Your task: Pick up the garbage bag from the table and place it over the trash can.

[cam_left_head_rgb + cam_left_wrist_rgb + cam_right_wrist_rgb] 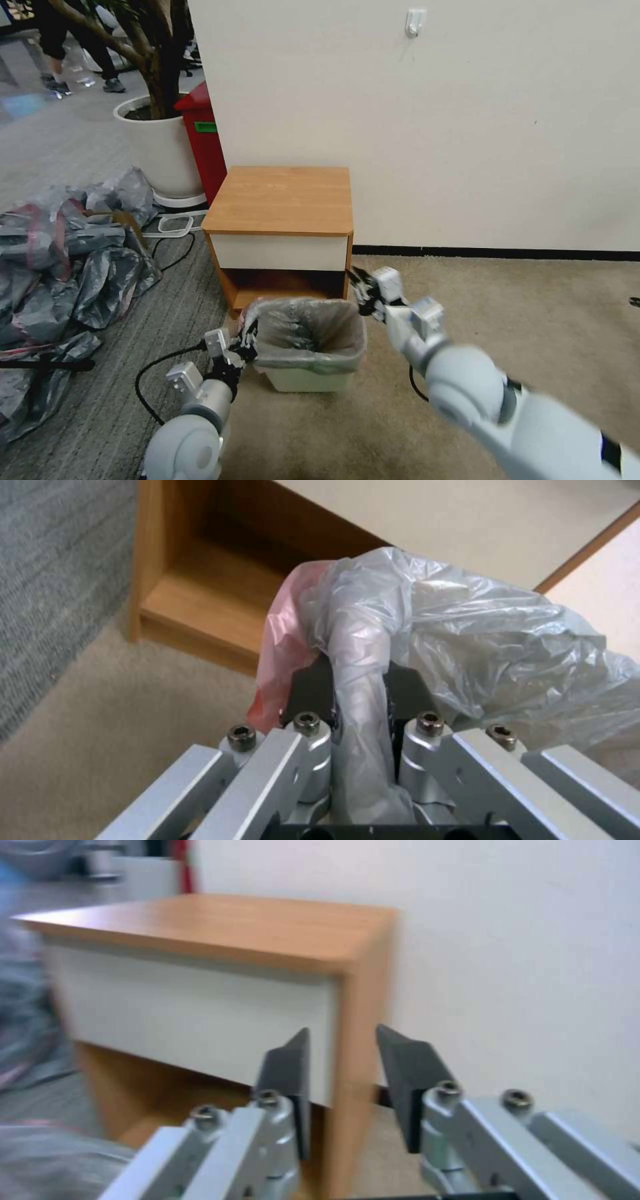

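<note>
The garbage bag [310, 333], thin grey plastic with a pink rim band, lies spread over the mouth of the cream trash can [307, 381], which stands on the carpet in front of the table [280, 200]. My left gripper [247, 345] is at the can's left rim. In the left wrist view this left gripper [357, 677] is shut on a bunched fold of the garbage bag [467, 630]. My right gripper [360, 290] hovers above the can's far right corner, beside the table's front right leg. It [340, 1060] is open, with nothing between its fingers.
A large heap of grey-and-pink bags [67, 260] covers the floor at left. A red bin [203, 143] and a white plant pot [160, 143] stand behind the table. A black cable [150, 380] loops by my left arm. Open carpet lies to the right, along the wall.
</note>
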